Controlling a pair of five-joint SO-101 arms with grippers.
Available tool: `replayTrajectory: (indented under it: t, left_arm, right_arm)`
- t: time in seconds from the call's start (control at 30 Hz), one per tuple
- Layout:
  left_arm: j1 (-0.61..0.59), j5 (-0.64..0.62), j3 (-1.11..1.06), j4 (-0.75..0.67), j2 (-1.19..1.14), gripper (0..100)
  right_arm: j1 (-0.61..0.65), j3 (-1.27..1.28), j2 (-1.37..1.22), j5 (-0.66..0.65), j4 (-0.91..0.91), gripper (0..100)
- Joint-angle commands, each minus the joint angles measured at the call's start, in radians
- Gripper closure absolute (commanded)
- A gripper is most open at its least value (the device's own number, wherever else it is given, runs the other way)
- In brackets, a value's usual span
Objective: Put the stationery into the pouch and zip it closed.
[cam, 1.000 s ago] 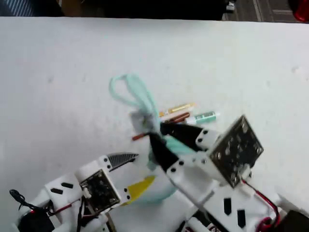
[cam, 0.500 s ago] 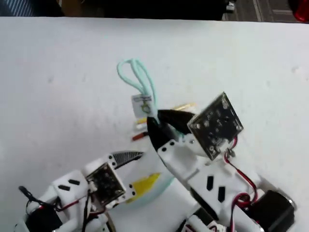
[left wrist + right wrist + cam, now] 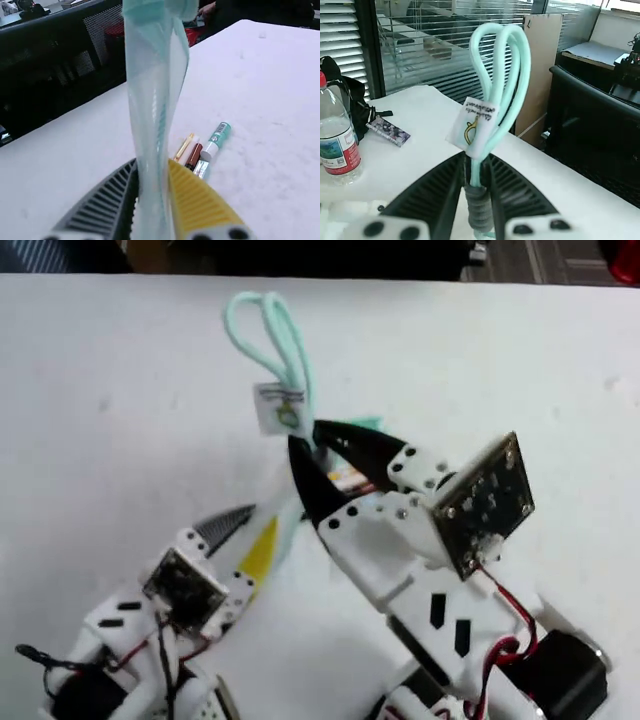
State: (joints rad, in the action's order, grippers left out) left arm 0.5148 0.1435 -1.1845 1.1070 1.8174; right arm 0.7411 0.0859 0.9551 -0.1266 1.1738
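Looks steeply down from high over the table (image 3: 100, 360). From the left wrist, sits close behind the left gripper (image 3: 152, 165), facing low across the table toward its far edge; shares pouch (image 3: 150, 100) and pens (image 3: 205, 150) with the high view. From the right wrist, peers level past the right gripper (image 3: 477, 160) into the room (image 3: 395, 45); shares the cord loop (image 3: 502, 75).

White bench (image 3: 120, 360), plain matte top. Right wrist view: clear water bottle (image 3: 337, 135) upright on it, red cap, red and white label. Small printed card (image 3: 389, 131) lies flat just beside the bottle. Black bag (image 3: 342, 82) behind the bottle. Window blinds (image 3: 337, 30) at the back, brown board (image 3: 543, 65) standing upright, black chair (image 3: 590, 125) past the bench edge. Left wrist view: black mesh panel (image 3: 65, 65) beyond the bench. High view: red object (image 3: 624, 260) off the far corner, cut off by the frame.
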Motion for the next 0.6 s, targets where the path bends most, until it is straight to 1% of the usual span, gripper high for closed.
replayTrajectory:
  t: [0.0, 0.1, 0.27, 0.33, 0.37, 0.47, 0.57]
  left_arm:
    - [-0.027, -0.026, -0.041, -0.075, 0.002, 98]
    - [-0.027, -0.066, -0.041, -0.061, 0.002, 98]
    - [-0.027, -0.069, -0.041, -0.058, 0.007, 98]
    - [-0.027, -0.069, -0.041, -0.058, 0.007, 98]
    - [-0.027, -0.069, -0.041, -0.058, 0.007, 98]
    - [-0.027, -0.069, -0.043, -0.058, 0.007, 98]
    - [-0.027, -0.069, -0.046, -0.058, 0.007, 98]
  right_arm:
    - [-0.033, -0.003, -0.056, -0.006, -0.005, 98.2]
    - [-0.125, -0.009, -0.097, -0.006, -0.005, 98.2]
    - [-0.323, -0.005, -0.168, -0.006, -0.045, 98.2]
    - [-0.380, -0.005, -0.216, -0.006, -0.044, 98.2]
    - [-0.395, -0.005, -0.237, -0.006, -0.039, 98.2]
    - [-0.389, -0.003, -0.286, -0.006, 0.005, 98.2]
    - [-0.309, -0.003, -0.297, -0.014, 0.084, 98.2]
